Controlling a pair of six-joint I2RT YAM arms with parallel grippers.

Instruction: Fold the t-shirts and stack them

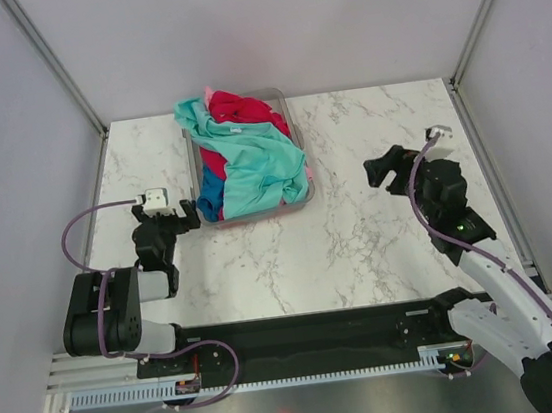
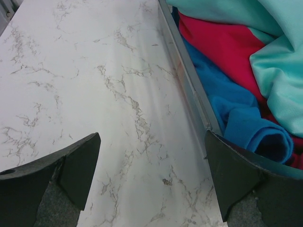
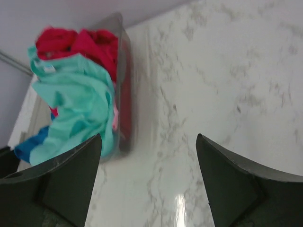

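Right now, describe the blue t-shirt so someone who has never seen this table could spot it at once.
On the marble table, a grey plastic tub sits at the far middle, heaped with t-shirts. The blue t-shirt is bunched in the tub's near-left corner, closest to the left gripper. It is the only bright blue cloth, partly under the teal t-shirt.

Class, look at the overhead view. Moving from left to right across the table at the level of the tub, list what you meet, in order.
Left hand, open → grey tub heaped with t-shirts → bare stretch of marble table → right hand, open.
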